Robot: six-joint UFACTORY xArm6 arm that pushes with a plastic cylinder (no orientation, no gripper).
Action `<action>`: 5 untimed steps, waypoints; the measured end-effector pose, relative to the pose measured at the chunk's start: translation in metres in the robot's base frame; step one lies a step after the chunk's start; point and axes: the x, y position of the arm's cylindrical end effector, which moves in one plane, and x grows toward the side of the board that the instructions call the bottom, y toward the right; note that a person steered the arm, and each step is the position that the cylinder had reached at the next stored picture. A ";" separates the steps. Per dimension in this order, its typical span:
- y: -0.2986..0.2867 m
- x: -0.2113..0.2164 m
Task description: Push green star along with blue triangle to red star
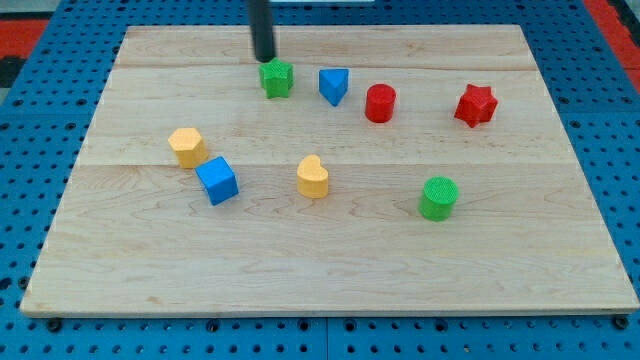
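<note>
The arm carries no claw, just a dark rod; its tip (264, 59) sits just above-left of the green star (277, 78), at or nearly touching it, near the desk (330, 290) top edge. Blue triangle (334, 86) lies just right of the star w/ a small gap. Red cylinder (380, 103) sits btwn triangle & red star (476, 105), further right.

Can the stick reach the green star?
Probably yes. My tip is right by the green star, just toward the view's top-left, with nothing between them. The blue triangle sits beyond it.
</note>
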 end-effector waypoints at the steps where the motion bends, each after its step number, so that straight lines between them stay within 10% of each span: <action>1: 0.015 0.018; 3: -0.116 0.001; 5: -0.033 0.037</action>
